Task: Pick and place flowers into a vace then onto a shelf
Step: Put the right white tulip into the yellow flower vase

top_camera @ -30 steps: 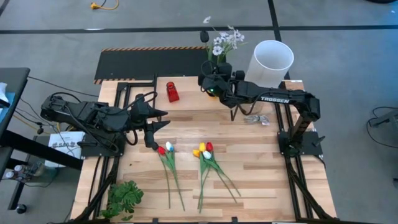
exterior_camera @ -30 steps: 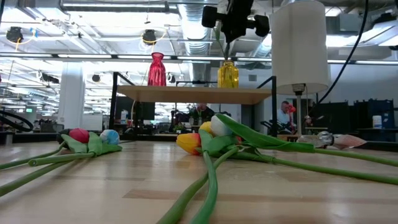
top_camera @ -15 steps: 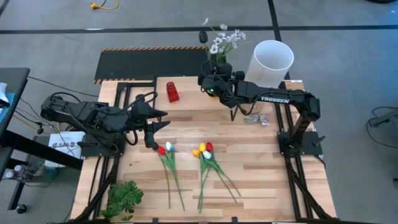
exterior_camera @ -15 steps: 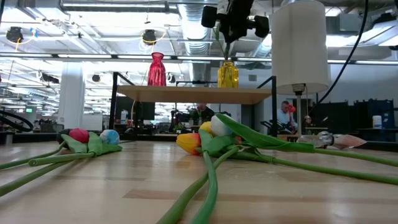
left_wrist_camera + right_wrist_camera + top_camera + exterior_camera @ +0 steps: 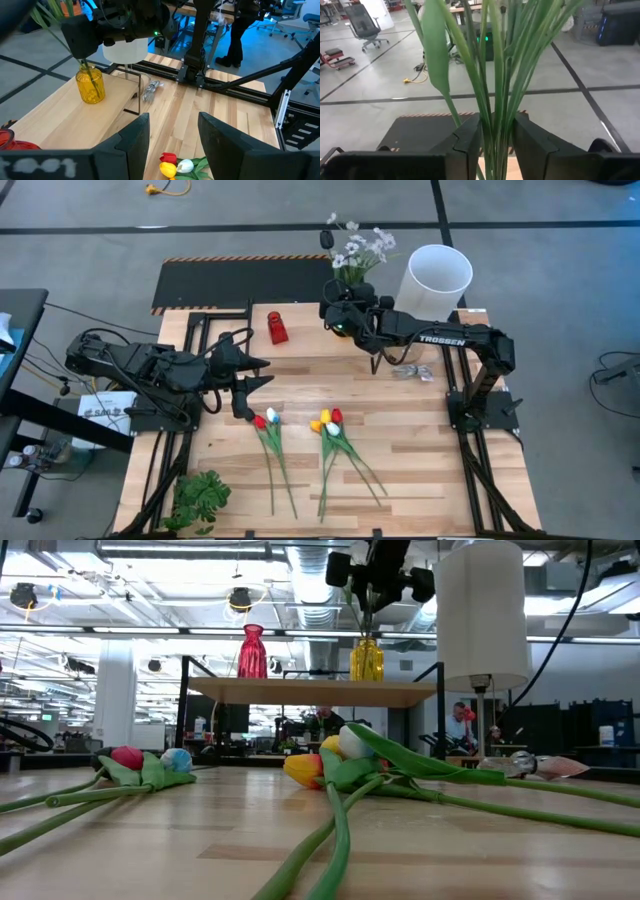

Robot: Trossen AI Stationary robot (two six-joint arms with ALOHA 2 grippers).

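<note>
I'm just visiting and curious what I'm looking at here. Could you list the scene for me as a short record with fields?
Right gripper: above the yellow vase, fingers either side of the white blossom spray's stems, opening
Yellow vase: on the shelf, stems inside
Red vase: on the shelf, no flowers in it
Left gripper: open, waiting beside the tulips
Tulips: two bunches lying on the table

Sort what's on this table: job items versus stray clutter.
Job:
tulips lying on the table
white blossom spray in the yellow vase
red vase
shelf

Just lying about:
leafy sprig
white cylinder
crumpled wrapper
</note>
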